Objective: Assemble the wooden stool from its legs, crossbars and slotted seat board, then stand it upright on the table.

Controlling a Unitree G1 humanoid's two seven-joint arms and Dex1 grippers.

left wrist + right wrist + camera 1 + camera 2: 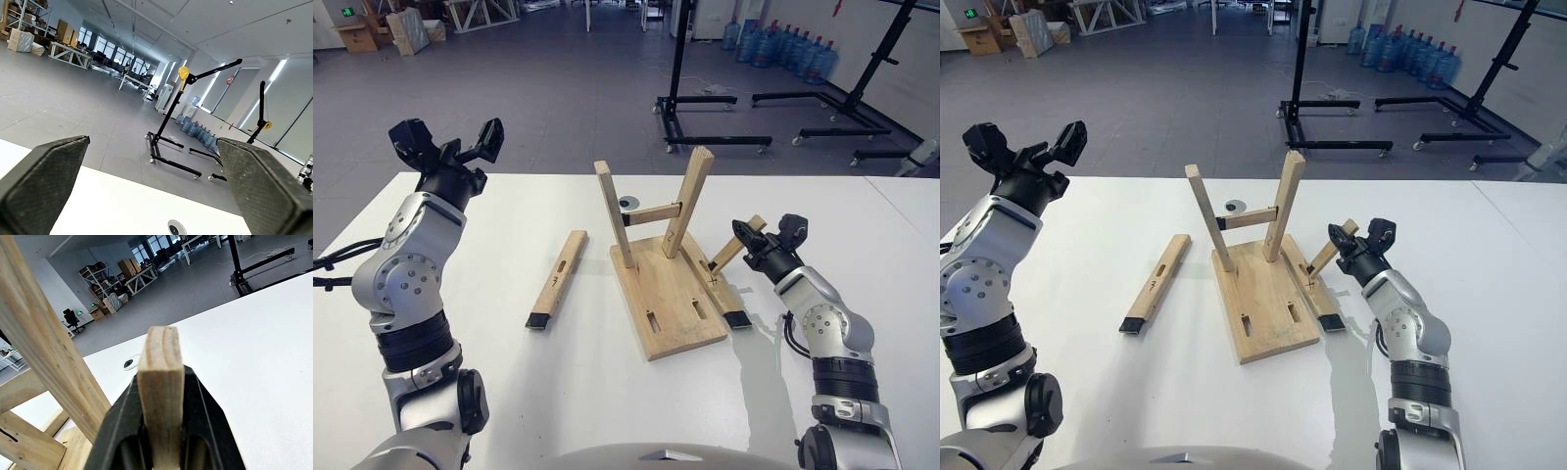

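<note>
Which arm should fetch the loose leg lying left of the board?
Left, probably. Its jaws are open and empty, on the same side as the leg; the right jaws are shut on a bar to the right of the board.

Left arm is bent upward at the elbow, the left gripper (452, 143) held high with jaws spread wide. Right arm reaches low and forward, the right gripper (766, 241) with jaws clamped on a wooden crossbar (728, 256).

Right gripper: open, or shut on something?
Shut: the right gripper grips a wooden piece; the right wrist view shows its fingers pressed against both faces of the piece's end.
</note>
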